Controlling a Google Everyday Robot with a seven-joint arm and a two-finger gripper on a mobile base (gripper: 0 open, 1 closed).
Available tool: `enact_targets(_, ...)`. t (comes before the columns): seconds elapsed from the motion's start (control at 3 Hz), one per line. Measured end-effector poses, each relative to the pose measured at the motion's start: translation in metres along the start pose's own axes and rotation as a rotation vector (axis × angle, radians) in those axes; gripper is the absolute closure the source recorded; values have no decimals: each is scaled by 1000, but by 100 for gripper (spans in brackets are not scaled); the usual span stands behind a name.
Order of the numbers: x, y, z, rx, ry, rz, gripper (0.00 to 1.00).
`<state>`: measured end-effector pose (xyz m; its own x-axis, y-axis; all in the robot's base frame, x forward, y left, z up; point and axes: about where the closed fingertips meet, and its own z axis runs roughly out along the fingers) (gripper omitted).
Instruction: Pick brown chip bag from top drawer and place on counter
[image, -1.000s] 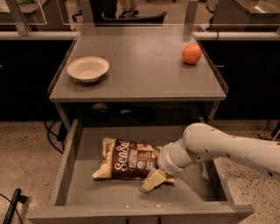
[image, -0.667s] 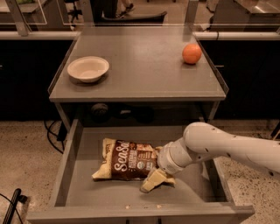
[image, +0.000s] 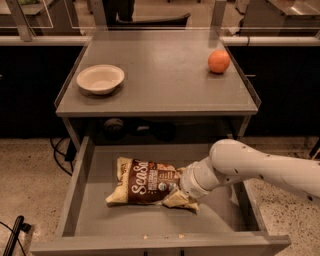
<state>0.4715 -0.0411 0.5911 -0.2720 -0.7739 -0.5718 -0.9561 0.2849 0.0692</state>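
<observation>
camera view looks down on a grey counter (image: 165, 75) w/ the top drawer (image: 95, 220) open beneath it, sticking out toward the viewer. far left: speckled floor (image: 30, 175) w/ a dark cable (image: 57, 155) beside the cabinet's left side. on the left part of the counter sits a shallow cream bowl (image: 100, 78), upright, near the left rim. below it, in the drawer, the brown chip bag (image: 145, 182) lies flat on the grey drawer floor, about mid-drawer and a bit left of centre. it has a dark brown middle w/ white script and cream-tan ends, long axis running left to right. the bag's left end is free, apart from the drawer's left wall.

at the bag's right end is the gripper (image: 184, 186), down inside the drawer and right against the crumpled tan end of the bag. the wrist covers it, so can't tell whether it's spread or closed, or whether it has hold of the bag. the white arm (image: 260, 167) runs from there up and to the right, over the drawer's right wall, and leaves the frame at the right edge.

on the right part of the counter, toward the back, sits an orange (image: 219, 61), well apart from the bowl. the bag is in the drawer, not on the counter.
</observation>
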Motion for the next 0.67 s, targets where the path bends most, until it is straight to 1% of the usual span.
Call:
enact_targets(0.33, 0, 0, 0, 0, 0, 0, 81)
enact_targets(0.67, 0, 0, 0, 0, 0, 0, 100)
